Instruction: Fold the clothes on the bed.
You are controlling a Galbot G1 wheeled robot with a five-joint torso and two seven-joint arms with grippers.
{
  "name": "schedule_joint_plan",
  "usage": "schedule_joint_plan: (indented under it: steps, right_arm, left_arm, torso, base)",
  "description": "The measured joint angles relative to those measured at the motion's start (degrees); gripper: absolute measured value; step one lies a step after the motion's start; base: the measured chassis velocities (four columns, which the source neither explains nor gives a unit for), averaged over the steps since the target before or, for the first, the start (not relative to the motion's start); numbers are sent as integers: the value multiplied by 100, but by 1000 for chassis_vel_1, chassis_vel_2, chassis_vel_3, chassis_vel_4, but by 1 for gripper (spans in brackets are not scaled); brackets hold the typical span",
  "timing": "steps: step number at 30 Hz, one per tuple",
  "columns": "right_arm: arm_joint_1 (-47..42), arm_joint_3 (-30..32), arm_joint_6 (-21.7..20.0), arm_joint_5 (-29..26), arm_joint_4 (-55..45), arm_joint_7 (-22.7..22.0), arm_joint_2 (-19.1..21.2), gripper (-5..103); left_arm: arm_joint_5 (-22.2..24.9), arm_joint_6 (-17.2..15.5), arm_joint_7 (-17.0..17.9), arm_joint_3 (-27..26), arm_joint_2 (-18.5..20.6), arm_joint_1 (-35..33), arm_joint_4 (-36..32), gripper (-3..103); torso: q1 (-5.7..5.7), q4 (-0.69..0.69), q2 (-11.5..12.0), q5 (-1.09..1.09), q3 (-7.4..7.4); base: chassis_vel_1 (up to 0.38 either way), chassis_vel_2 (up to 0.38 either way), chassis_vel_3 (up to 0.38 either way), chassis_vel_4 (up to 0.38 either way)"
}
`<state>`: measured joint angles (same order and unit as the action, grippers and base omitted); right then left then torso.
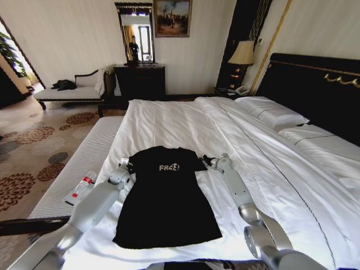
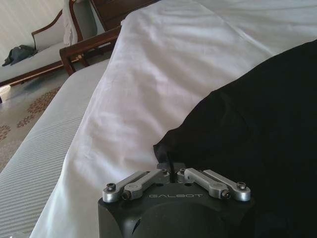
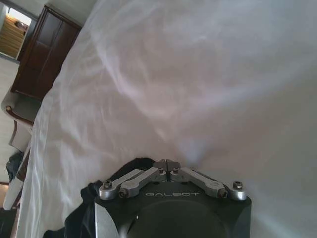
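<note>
Pale cream walls [image 1: 67,39] all round. At eleven o'clock, dark wooden dresser [image 1: 140,80] under tall mirror [image 1: 135,32], framed painting [image 1: 172,17] just beside at twelve. Toward ten o'clock, white-cushioned chaise [image 1: 73,93] carrying a dark bundle [image 1: 63,85]. At one o'clock, lit bedside lamp [image 1: 242,54] on a dark nightstand. Patterned beige carpet [image 1: 31,146] with brown medallions from eight to nine o'clock, bright by the doorway.

bright daylight from the left doorway, lit lamp [image 1: 243,53], soft shadows, wide-angle edge bending
</note>
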<state>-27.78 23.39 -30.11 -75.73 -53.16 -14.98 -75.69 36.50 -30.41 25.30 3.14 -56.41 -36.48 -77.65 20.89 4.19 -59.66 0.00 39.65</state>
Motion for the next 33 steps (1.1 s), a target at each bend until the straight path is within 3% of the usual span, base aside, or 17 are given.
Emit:
schedule_joint_plan:
  steps: [16,33]
  right_arm:
    - [-77,-201,390,591,-205,256,298,0]
    - [236,-571,645,1038,73,477,264,0]
  left_arm:
    - [-68,196,-9,-193,-139,17,202,2]
    - [-116,477,23,-401,-166,143,483,2]
  torso:
    - [0,0,0,0,0]
    - [0,1,0,-1,0]
  base:
    - [0,0,0,0]
    - [0,0,0,0]
